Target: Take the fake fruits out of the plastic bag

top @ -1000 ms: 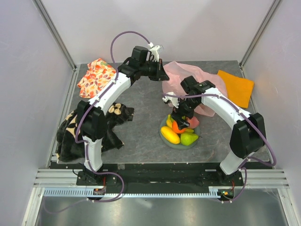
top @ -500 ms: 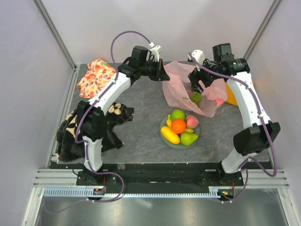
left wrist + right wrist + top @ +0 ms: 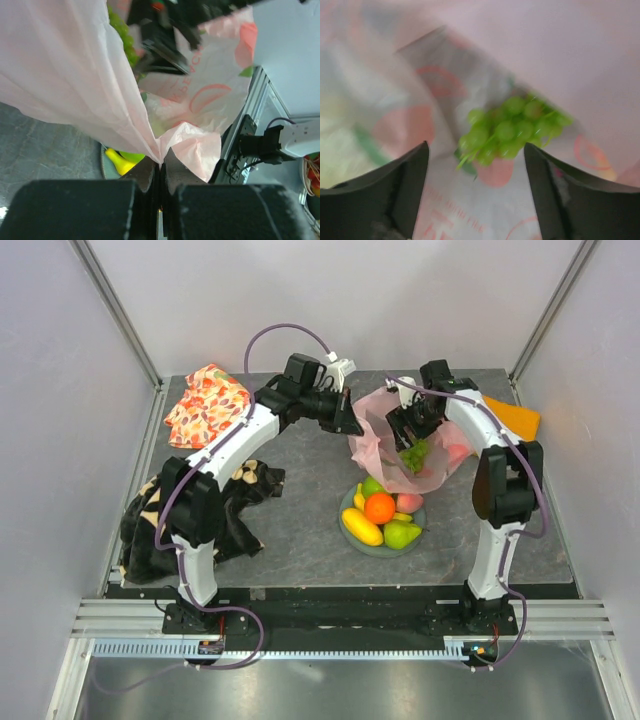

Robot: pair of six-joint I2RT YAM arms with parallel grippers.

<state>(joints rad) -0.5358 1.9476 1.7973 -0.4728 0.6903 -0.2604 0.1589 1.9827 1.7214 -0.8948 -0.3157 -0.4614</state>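
From above we saw the plastic bag (image 3: 440,475) lying toward the back of the table (image 3: 300,530), just behind the plate (image 3: 385,552), with both arms reaching to its mouth. In that view the left gripper (image 3: 160,167) was plainly visible at the bag's left edge. Its own wrist camera showed us the fingers pressed together on a pinched fold of the pink film, which spread up and away from them. The right gripper (image 3: 475,146) sat in the bag's opening when seen from overhead, and there we could not judge its jaws. The right wrist view showed them standing wide apart and holding nothing, with the green grapes (image 3: 512,129) lying on the bag's inner wall beyond the fingertips. Only the overhead view showed all the fruits lying on the plate: an orange (image 3: 379,507), a yellow fruit (image 3: 362,527), a green pear (image 3: 401,534), a green apple (image 3: 372,486) and a pink peach (image 3: 409,503). It alone also showed the orange cloth (image 3: 515,417) to the right of the bag, the floral fabric (image 3: 205,403) at the back left and a dark patterned cloth (image 3: 190,515) beside the left arm.
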